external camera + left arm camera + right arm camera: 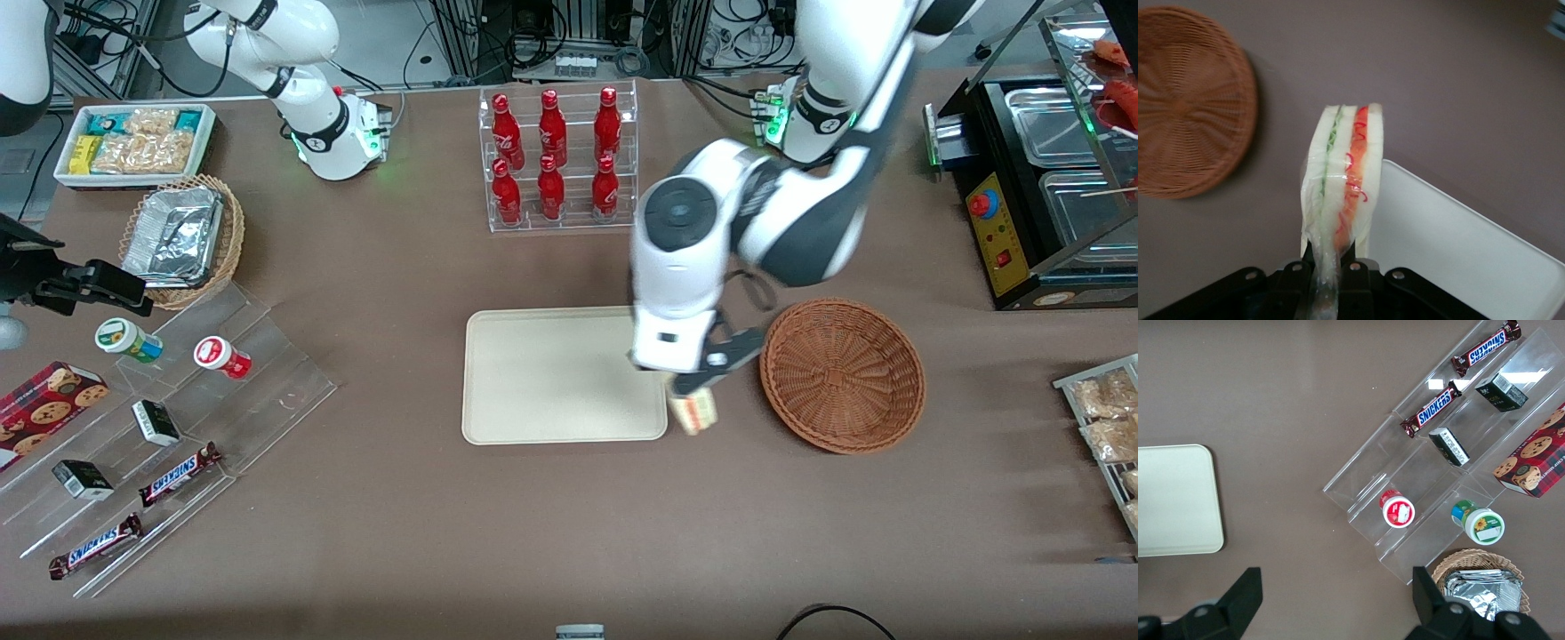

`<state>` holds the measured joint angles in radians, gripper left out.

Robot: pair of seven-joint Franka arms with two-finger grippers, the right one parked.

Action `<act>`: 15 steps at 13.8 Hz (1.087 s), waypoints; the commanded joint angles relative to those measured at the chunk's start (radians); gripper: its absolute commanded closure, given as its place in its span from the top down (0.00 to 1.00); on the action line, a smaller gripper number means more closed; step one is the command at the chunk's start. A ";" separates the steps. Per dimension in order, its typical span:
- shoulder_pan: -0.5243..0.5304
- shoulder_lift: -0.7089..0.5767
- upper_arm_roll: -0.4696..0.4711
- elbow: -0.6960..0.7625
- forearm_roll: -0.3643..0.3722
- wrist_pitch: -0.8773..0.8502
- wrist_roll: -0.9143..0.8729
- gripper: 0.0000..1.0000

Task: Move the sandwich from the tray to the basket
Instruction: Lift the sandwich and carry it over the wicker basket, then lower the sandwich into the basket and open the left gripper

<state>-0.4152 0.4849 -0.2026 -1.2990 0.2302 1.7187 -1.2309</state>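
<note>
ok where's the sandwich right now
The sandwich is held in the gripper; in the front view both show by the tray's edge toward the working arm's end, between the tray and the wicker basket.

**White-and-grey working arm (pixel 702 213) hides a corner of the cream rectangular tray (pixel 560 373)**

Front view: the arm partly covers the black two-finger gripper (pixel 690 388), which is above the tabletop (pixel 569 524) at the tray's edge, near the round brown wicker basket (pixel 843 375). The gripper hides one end of the plastic-wrapped white-bread sandwich (pixel 695 412); its filling is too small to tell here.

Left wrist view: the tray and basket are cut off.

Front view again: the edge crops the red cookie box (pixel 53 404) toward the parked arm's end, and the black metal oven (pixel 1000 240) toward the working arm's. Silver foil packs (pixel 178 236) hide the middle of a pale wicker basket (pixel 233 233).
</note>
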 commanded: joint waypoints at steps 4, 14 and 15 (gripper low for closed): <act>0.208 -0.088 -0.009 -0.037 -0.028 -0.166 -0.022 0.00; 0.440 -0.302 -0.008 -0.517 -0.118 0.200 0.183 0.00; 0.449 -0.313 -0.008 -0.569 -0.117 0.258 0.183 0.00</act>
<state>0.0118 0.2474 -0.2011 -1.7133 0.1259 1.8670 -1.0614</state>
